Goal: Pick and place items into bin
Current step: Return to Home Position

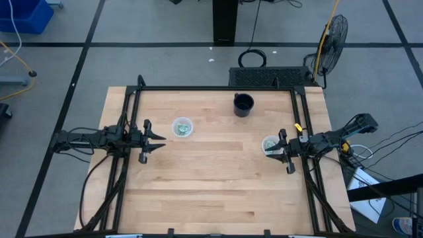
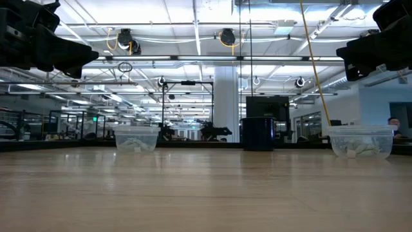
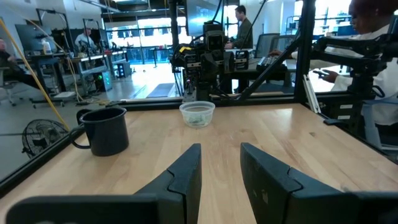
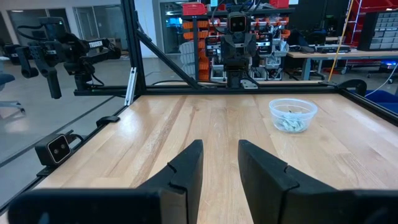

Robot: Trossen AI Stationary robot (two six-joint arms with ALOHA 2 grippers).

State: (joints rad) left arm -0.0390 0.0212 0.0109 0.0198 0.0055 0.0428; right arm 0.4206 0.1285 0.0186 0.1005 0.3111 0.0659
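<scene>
Showing the table [image 1: 211, 192] from above; left gripper [image 3: 221, 148] at 9 o'clock, right gripper [image 4: 221, 143] at 3 o'clock, both narrowly parted and empty; packets [image 1: 183, 129] lie in the left bin [image 1: 175, 123] at 10 o'clock and the right bin [image 1: 265, 141] at 3 o'clock; cup [image 1: 243, 105] at 1 o'clock.

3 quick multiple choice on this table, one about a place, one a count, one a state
1. Where is the dark mug? A inside a bin; B on the table near its far edge, apart from both bins; C on the floor.
2. How many clear bins are out? A one; B two; C four.
3. How are the left gripper and right gripper? A both open, empty; B both shut on packets; C one open, one shut.
Answers: 1 B, the high view shows it on bare wood; 2 B, a left bin and a right bin; 3 A, each wrist view shows it parted and empty.
</scene>
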